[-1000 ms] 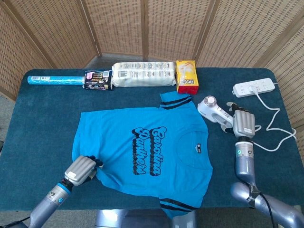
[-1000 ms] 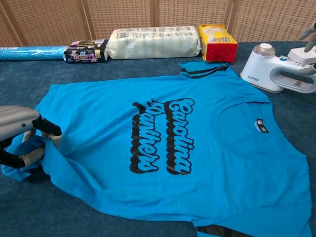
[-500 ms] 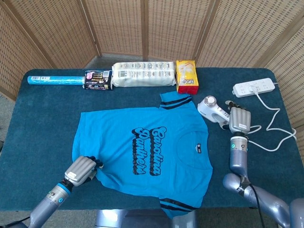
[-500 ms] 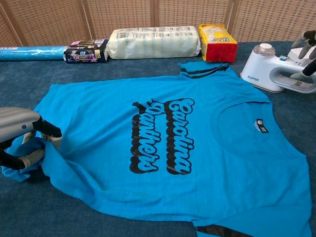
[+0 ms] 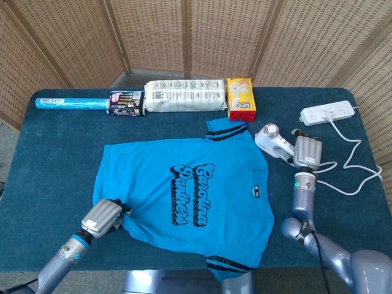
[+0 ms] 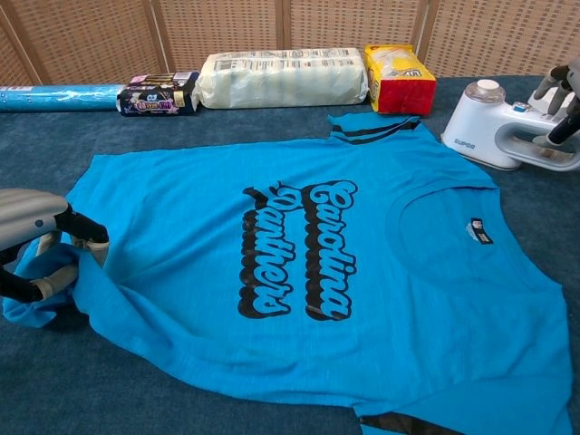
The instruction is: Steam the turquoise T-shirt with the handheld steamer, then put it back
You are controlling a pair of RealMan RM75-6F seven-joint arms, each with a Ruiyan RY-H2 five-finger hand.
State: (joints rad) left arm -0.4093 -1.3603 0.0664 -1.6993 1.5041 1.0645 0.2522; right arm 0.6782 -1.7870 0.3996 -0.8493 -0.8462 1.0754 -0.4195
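the turquoise t-shirt (image 5: 190, 196) lies flat on the dark blue surface (image 5: 55, 153), print up, its long axis running left to right, collar toward the right. the left hand (image 5: 104, 217) grips its bunched hem corner. the handheld steamer (image 5: 272, 142) lies just beyond the collar end, head pointing far-left; the right hand (image 5: 308, 151) curls at its handle, grasp unclear.
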